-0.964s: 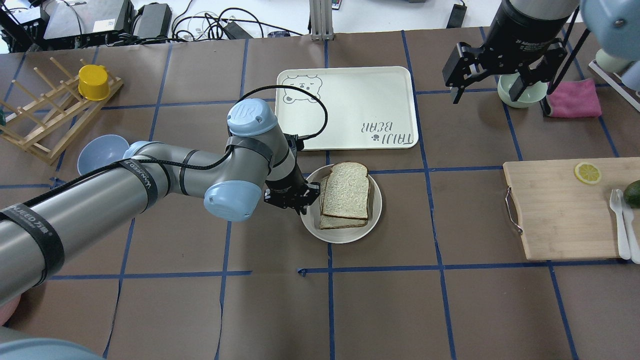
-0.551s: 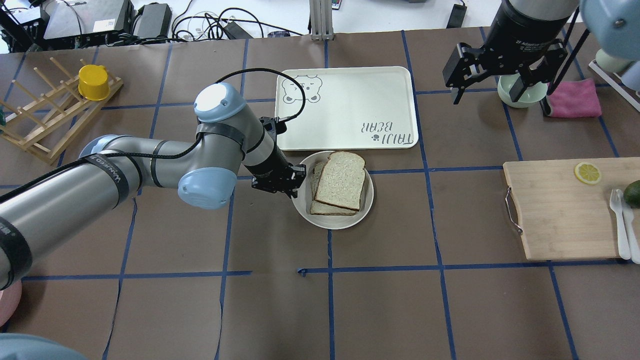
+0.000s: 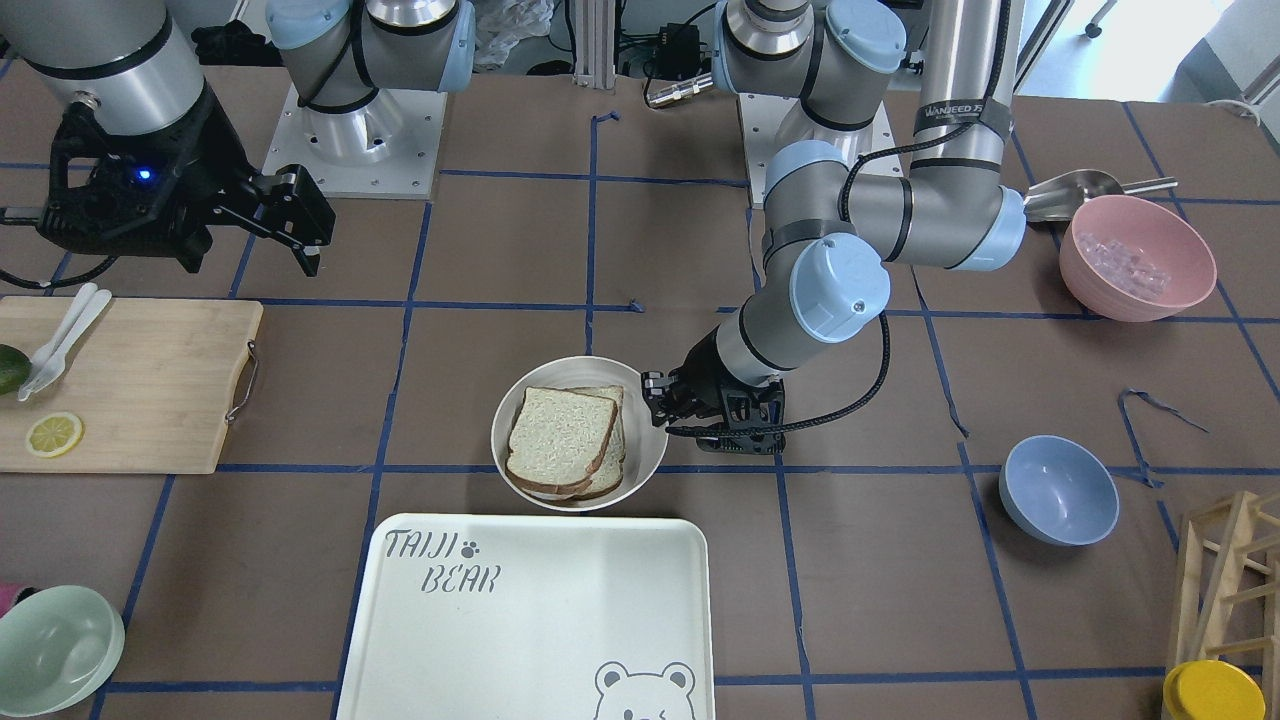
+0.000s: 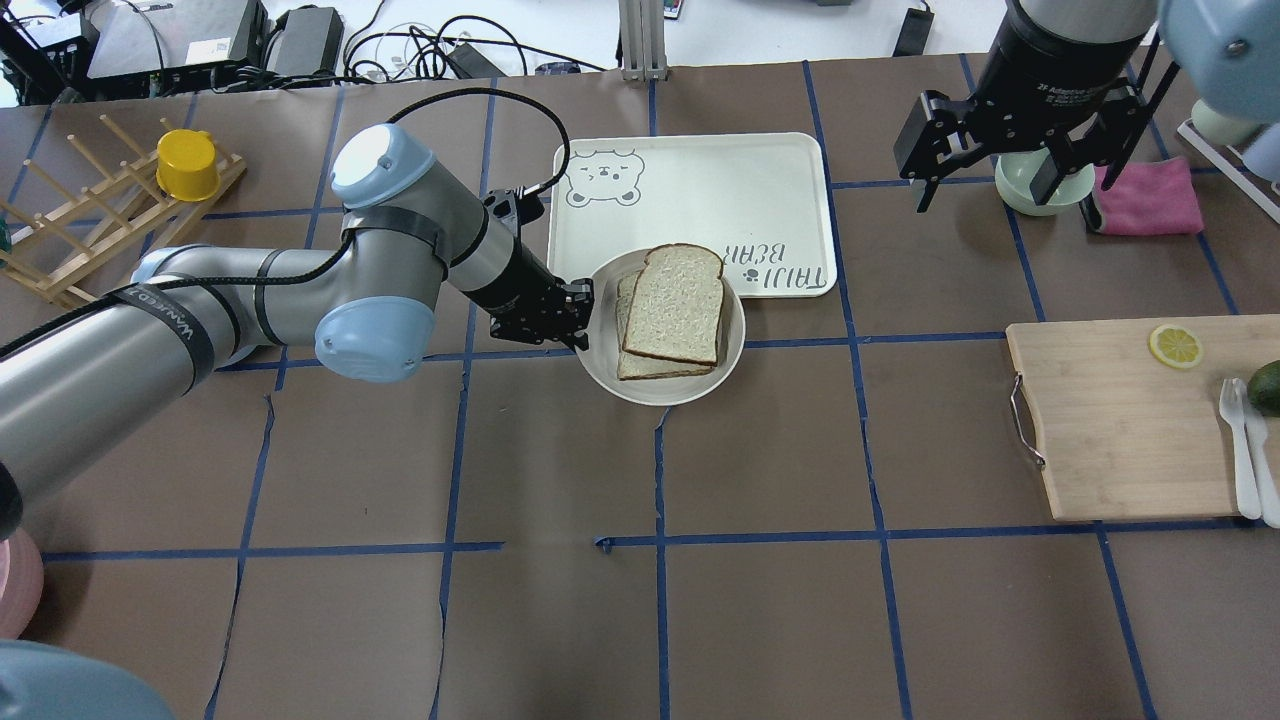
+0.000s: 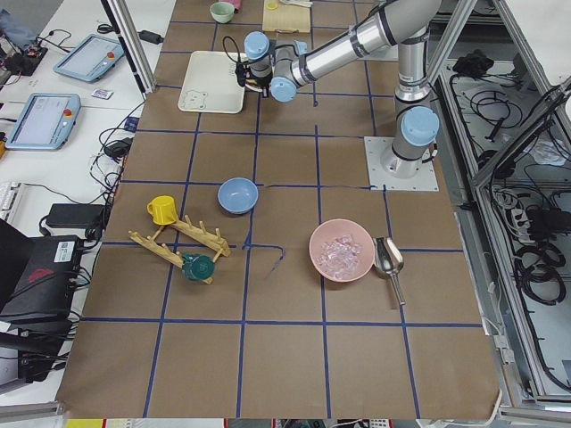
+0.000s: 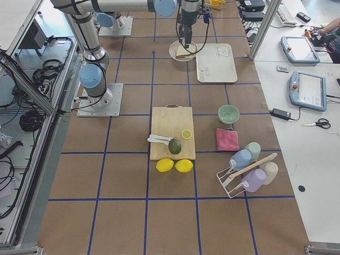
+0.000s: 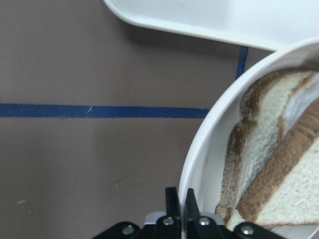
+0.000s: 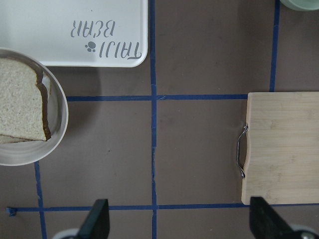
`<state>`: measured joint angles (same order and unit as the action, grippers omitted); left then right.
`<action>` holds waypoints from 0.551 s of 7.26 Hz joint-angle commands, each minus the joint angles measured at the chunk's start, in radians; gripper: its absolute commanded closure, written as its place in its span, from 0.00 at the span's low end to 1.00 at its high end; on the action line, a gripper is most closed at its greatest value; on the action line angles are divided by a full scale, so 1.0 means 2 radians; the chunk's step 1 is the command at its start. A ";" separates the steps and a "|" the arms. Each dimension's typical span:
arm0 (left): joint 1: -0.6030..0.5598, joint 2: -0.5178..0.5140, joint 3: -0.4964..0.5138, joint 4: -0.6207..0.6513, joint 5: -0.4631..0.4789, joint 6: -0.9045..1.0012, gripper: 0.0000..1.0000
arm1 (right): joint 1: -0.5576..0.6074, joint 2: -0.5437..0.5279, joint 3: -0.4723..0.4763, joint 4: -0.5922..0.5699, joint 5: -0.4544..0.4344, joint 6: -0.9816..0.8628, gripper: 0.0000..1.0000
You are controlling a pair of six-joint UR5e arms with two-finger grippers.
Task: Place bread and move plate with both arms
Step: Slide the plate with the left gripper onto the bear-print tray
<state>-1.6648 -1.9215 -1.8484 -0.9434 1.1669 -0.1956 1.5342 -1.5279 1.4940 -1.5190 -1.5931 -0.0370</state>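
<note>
The bear-print tray [image 4: 690, 190] lies just beyond your plate [image 4: 650, 398], the plate's rim pinched by the left gripper [image 4: 580, 325]; the plate has moved trayward. The right gripper [image 4: 980, 198] is spread wide.

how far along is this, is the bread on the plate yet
Done: the bread lies on the plate, stacked on a second slice. In hand: the left gripper has its fingers shut on the plate's rim, with the plate at the edge of the bear-print tray. Left: setting the plate down, probably on that tray, and letting go. The right gripper hangs open, holding nothing.
</note>
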 commanded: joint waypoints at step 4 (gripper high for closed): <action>0.001 -0.146 0.204 -0.002 -0.003 -0.051 0.98 | 0.000 0.000 0.000 -0.001 0.000 0.000 0.00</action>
<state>-1.6629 -2.1348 -1.5259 -0.9466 1.1615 -0.2731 1.5340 -1.5278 1.4941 -1.5200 -1.5938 -0.0368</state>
